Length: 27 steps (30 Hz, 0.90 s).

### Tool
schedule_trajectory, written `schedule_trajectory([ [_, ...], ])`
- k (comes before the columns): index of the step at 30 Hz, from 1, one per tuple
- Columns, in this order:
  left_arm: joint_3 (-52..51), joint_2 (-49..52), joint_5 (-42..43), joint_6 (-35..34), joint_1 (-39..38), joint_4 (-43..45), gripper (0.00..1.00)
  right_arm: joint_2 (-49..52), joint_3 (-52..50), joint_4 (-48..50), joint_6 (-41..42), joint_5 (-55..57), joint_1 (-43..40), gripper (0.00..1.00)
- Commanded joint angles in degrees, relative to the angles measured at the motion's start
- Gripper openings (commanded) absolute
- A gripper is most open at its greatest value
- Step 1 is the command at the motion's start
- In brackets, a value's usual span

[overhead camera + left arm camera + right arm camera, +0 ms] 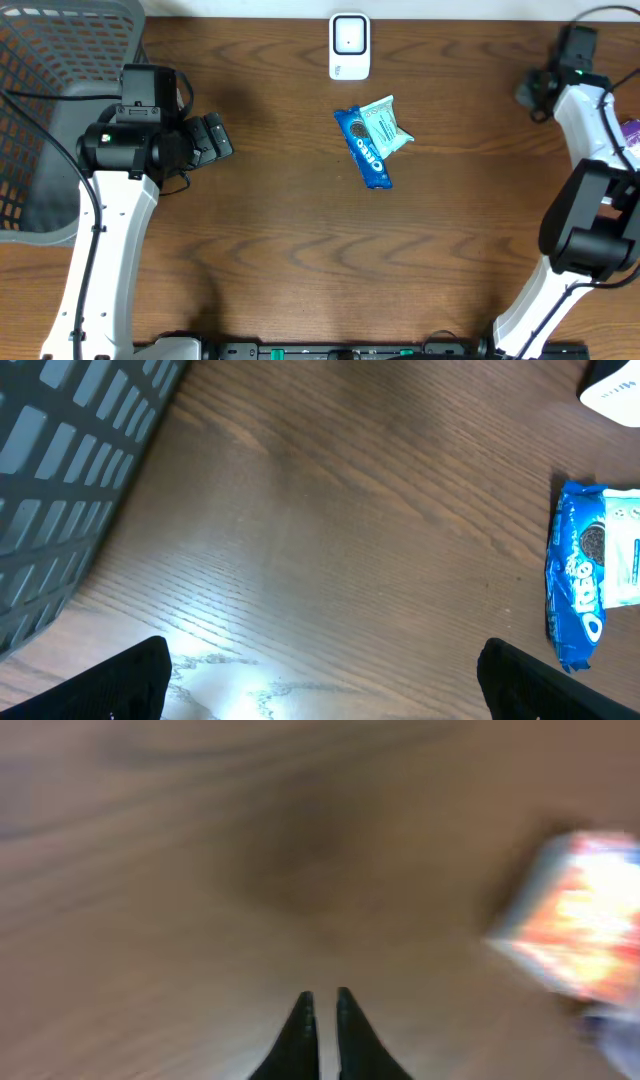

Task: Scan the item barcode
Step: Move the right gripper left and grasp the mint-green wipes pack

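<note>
I am holding my spread left claw [218, 138] toward the cookie packet [368, 155] lying near-to-far at its right.

Overhead view: straight down on the whole table [300, 260], both my arms in frame. Left wrist view: low and close, slanting across the wood toward the Oreo packet [578, 585], shared with the overhead. Right wrist view: blurred, near the wood, my right gripper [323, 995] at its lower edge.

Glossy plastic Oreo pkt [368, 156], smooth wood-grain table [300, 235], plastic mesh basket [55, 45]
</note>
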Motion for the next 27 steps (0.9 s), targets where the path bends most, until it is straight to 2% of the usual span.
schedule_trajectory([
  [1, 0.31, 0.22, -0.70, -0.11, 0.13, -0.07, 0.98, 0.26, 0.07, -0.76, 0.44, -19.76, 2.69, 0.10],
  [4, 0.31, 0.22, -0.70, -0.11, 0.13, -0.07, 0.98, 1.29, 0.00, -0.81, 0.42, -26.43, 5.64, 0.20],
  [5, 0.31, 0.22, -0.70, -0.11, 0.13, -0.07, 0.98, 1.73, -0.02, -0.83, 0.42, -26.95, 6.88, 0.30],
  [7, 0.31, 0.22, -0.70, -0.11, 0.13, -0.07, 0.98, 2.40, -0.09, -0.92, 0.42, -26.86, 8.98, 0.41],
  [12, 0.31, 0.22, -0.70, -0.11, 0.13, -0.07, 0.98, 3.72, -1.01, -0.39, 0.39, -26.86, 14.01, 0.64],
  [13, 0.31, 0.22, -0.70, -0.11, 0.13, -0.04, 0.98, 3.96, -1.20, -0.13, 0.33, -26.82, 14.82, 0.71],
  [14, 0.31, 0.22, -0.70, -0.11, 0.13, -0.07, 0.98, 4.15, -1.27, 0.04, -0.59, -26.84, 15.54, 0.74],
  [18, 0.31, 0.22, -0.70, -0.11, 0.13, -0.07, 0.98, 5.86, -1.55, 0.42, -3.50, -26.84, 17.55, 0.73],
  [22, 0.31, 0.22, -0.70, -0.11, 0.13, -0.07, 0.98, 7.85, -1.60, -0.07, -3.43, -27.21, 17.79, 0.64],
  [27, 0.31, 0.22, -0.70, -0.11, 0.13, -0.07, 0.98, 10.36, -1.60, -0.70, -3.48, -32.83, 17.75, 0.64],
])
